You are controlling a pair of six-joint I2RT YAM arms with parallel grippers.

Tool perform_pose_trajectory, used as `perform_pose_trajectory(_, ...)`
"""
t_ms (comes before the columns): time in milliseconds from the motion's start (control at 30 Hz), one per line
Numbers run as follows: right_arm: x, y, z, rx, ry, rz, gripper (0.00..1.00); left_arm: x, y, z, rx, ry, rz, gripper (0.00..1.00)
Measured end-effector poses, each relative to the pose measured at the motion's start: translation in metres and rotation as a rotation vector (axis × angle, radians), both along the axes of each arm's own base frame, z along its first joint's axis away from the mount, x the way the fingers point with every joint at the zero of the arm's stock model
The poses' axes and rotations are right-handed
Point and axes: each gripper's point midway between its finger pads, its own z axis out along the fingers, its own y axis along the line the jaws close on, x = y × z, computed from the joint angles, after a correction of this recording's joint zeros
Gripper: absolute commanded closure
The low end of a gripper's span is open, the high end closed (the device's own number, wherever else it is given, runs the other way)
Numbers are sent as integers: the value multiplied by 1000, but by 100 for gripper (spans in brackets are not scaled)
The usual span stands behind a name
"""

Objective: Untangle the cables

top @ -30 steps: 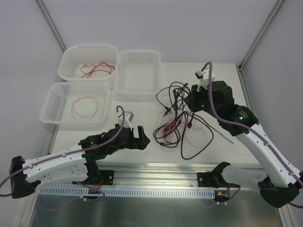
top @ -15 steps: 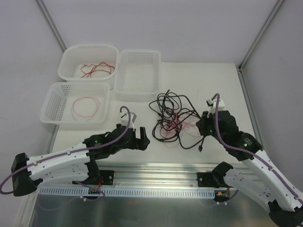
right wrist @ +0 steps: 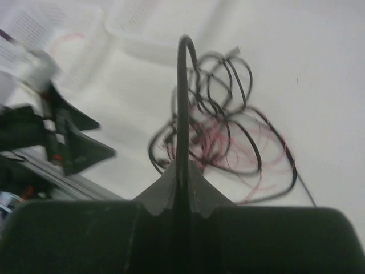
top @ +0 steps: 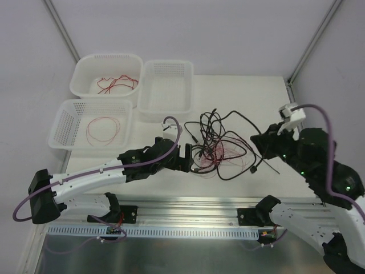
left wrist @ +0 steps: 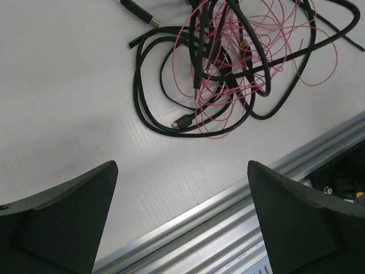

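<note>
1. Evidently the right tool (top: 264, 149) has drawn back within the last second. It went from the far middle of the white bench (top: 268, 97) toward the near right side. Its fingers are pressed together on one black cable (right wrist: 182, 85), which rises from them in the right wrist view.
2. Meanwhile the left tool (top: 183, 157) has pushed forward from nearer its base. It now sits just beside the left edge of the heap, fingers wide apart and gripping nothing.
3. That pull has tugged and reshaped the heap of thin red wires and thicker black cables (top: 219, 147), but it remains one clump on the middle of the bench, between the two arms.
4. My judgement is that one strand is being drawn out to the right while the left arm comes in to pin or pick the rest. No strand looks free yet, so the untangling is only partly done.
5. Seen from the left wrist, the red wires (left wrist: 268, 34) make a fine scribble at the core, threaded through glossy black loops (left wrist: 142, 97). A small plug end (left wrist: 181, 121) lies at the near side of the heap, and another plug (left wrist: 137, 10) lies at its far left.
6. At the far left, two white perforated plastic baskets (top: 64, 123) already hold loose red wire (top: 102, 128), well apart from the heap. This suggests some strands have been sorted out.
</note>
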Motion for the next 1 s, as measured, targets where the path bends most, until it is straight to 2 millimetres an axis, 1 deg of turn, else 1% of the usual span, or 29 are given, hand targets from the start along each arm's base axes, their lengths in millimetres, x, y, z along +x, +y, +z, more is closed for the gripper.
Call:
perform_pose_trajectory(33,1,3,37,35,-66,24,99,2,-3,2,-1,-3,-2,1)
perform_pose_trajectory(67,-1,5,79,76,-142,48,99,3,-5,3,-1,-4,-3,1)
perform_pose_trajectory(100,-2,6,109,109,-205,66,99,4,-8,4,-1,-5,-4,1)
perform_pose_trajectory(133,-6,8,144,151,-283,91,99,5,-9,4,0,-4,-4,1)
perform_pose_trajectory(167,-11,8,174,190,-355,117,99,5,-10,3,3,-3,-4,1)
perform_pose_trajectory(233,-27,5,222,253,-484,166,99,5,-10,1,8,-1,-4,1)
perform_pose_trajectory(267,-35,4,241,279,-542,188,99,5,-10,1,8,0,-4,1)
perform_pose_trajectory(333,-46,1,266,322,-638,219,98,5,-10,2,5,-2,-4,1)
perform_pose_trajectory(367,-52,0,277,342,-685,232,97,5,-10,2,4,-3,-3,1)
perform_pose_trajectory(433,-58,0,288,381,-765,248,96,5,-8,3,0,-6,-1,1)
perform_pose_trajectory(500,-59,1,286,398,-795,255,96,4,-6,5,-6,-11,0,1)
perform_pose_trajectory(600,-55,7,278,390,-782,271,95,2,-2,10,-13,-29,-10,1)
perform_pose_trajectory(633,-52,12,271,378,-760,286,95,2,0,12,-15,-36,-14,1)
perform_pose_trajectory(700,-46,22,252,341,-689,313,95,2,2,18,-21,-61,-29,1)
perform_pose_trajectory(733,-39,27,238,318,-644,314,95,1,4,20,-25,-71,-34,1)
perform_pose_trajectory(767,-30,31,221,293,-593,303,96,1,5,23,-31,-86,-41,1)
perform_pose_trajectory(800,-21,34,202,266,-538,284,98,1,7,27,-33,-100,-49,1)
perform_pose_trajectory(833,-8,35,175,226,-464,241,99,1,8,30,-37,-112,-55,1)
perform_pose_trajectory(867,7,34,143,177,-381,181,99,1,9,32,-41,-121,-59,1)
perform_pose_trajectory(900,21,30,106,122,-291,112,99,0,9,33,-42,-126,-62,1)
perform_pose_trajectory(933,31,22,69,59,-197,34,99,1,9,34,-42,-128,-63,1)
perform_pose_trajectory(967,39,10,32,-7,-112,-51,99,1,9,33,-41,-128,-64,1)
perform_pose_trajectory(1000,42,0,4,-60,-45,-117,98,1,8,31,-38,-125,-64,1)
